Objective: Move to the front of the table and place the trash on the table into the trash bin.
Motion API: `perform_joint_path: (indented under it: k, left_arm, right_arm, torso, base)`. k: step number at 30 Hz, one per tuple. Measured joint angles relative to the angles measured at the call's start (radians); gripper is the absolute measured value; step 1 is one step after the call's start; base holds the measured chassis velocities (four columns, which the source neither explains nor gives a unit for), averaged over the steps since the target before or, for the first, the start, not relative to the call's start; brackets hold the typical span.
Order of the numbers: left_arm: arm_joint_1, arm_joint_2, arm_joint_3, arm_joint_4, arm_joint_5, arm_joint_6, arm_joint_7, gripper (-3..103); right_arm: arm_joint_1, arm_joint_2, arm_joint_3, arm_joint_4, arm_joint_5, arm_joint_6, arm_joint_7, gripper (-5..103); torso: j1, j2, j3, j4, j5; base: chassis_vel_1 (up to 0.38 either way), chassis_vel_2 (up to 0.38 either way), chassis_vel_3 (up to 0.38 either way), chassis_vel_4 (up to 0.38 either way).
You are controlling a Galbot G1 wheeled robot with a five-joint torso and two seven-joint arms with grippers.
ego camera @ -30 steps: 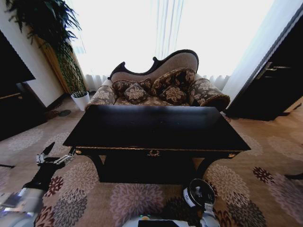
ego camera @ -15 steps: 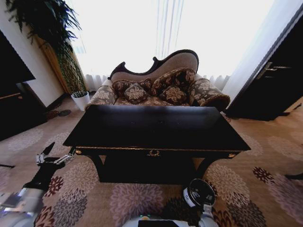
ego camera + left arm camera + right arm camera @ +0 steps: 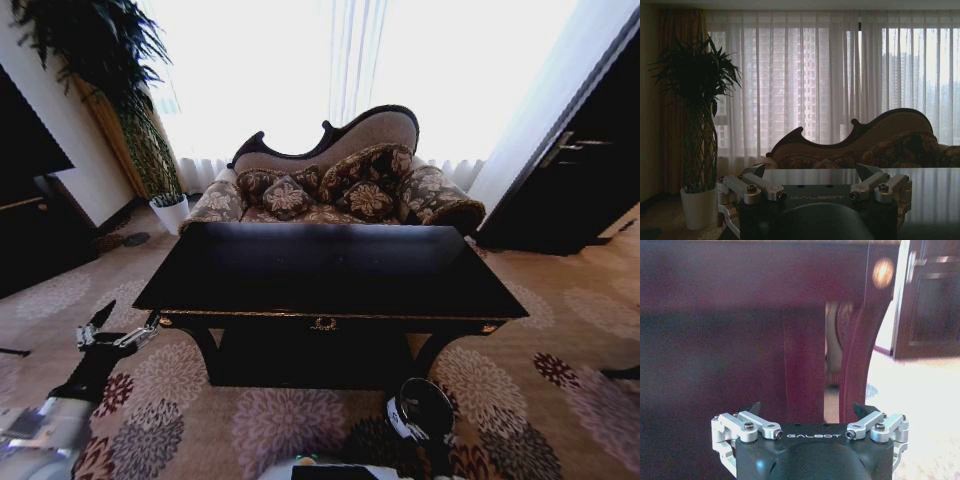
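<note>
Bright light comes through the white curtains (image 3: 330, 70) at the back of the room, and a tall leafy plant (image 3: 110, 70) in a white pot (image 3: 171, 212) stands by the wall on the left. Just behind the table sits a curvy sofa (image 3: 340, 180) with flowery cushions. A soft carpet (image 3: 550, 360) with big round flower shapes covers the floor. The long shiny black table (image 3: 330, 268) stands in the middle, with a thin gold line along its front edge, a small gold emblem (image 3: 323, 323) in the middle of that edge, and curved legs. Its dark top looks bare, and I cannot see any trash on it. The trash bin (image 3: 422, 410) is a small black bucket with a pale rim. It stands on the carpet in front of the table, low and a bit to the right, close to the robot's body. The left gripper (image 3: 112, 328) hangs low on the left, just off the table's front left corner and apart from it. Its jaws are spread wide open and hold nothing. From the left wrist, the gripper (image 3: 810, 177) points toward the sofa and the window. The right gripper (image 3: 806, 412) is down low and faces the table's front and one curved leg (image 3: 860, 340). Its jaws are wide open too, and they hold nothing.
</note>
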Motion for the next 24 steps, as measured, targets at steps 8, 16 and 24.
perform_joint_path:
  k: [8,16,24]
  left_arm:
    - [0.000,0.000,0.000,0.000,0.000,0.000,0.000,100]
    - [0.000,0.000,0.000,0.000,0.000,0.000,0.000,100]
    - [0.000,0.000,0.000,0.000,0.000,0.000,0.000,100]
  right_arm:
    - [-0.127,0.027,0.098,0.293,0.053,-0.026,-0.010,100]
    - [-0.196,0.031,0.231,0.566,0.122,-0.072,-0.014,100]
    - [-0.191,-0.009,0.294,0.706,0.182,-0.172,-0.015,100]
  torso:
    - [0.000,0.000,0.000,0.0002,-0.0001]
    - [0.000,0.000,0.000,0.0001,0.0001]
    - [0.000,0.000,0.000,0.0002,0.0001]
  base:
    - [0.000,0.000,0.000,0.000]
    - [0.000,0.000,0.000,0.000]
    - [0.000,0.000,0.000,0.000]
